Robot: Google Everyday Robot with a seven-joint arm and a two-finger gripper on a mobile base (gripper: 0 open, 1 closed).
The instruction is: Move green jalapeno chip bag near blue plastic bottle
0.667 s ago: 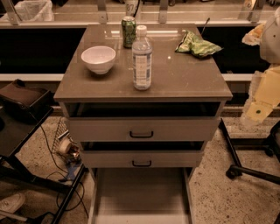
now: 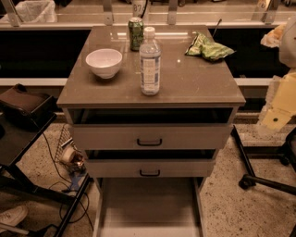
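Lying crosswise, green jalapeno chip bag [image 2: 209, 47], jaws at right edge

Non-task items on and around drawer cabinet [image 2: 194, 88].

White bowl [image 2: 104, 62] upright, left side of cabinet top. Green can [image 2: 136, 33] upright near back edge, behind and right of bowl, not touching it. Under the top, upper drawer [image 2: 115, 138] and lower drawer [image 2: 115, 168], each with dark handle and a dark gap above it. Pale open drawer [image 2: 148, 203] at the bottom. Left: dark case [image 2: 23, 104] on black stand, cables [image 2: 58, 185] trailing over speckled floor [image 2: 231, 208], light shoe [image 2: 11, 216] in bottom-left corner. Right: black chair leg with caster [image 2: 245, 181]. Back: long ledge [image 2: 69, 21], lined bin [image 2: 32, 10] top left.
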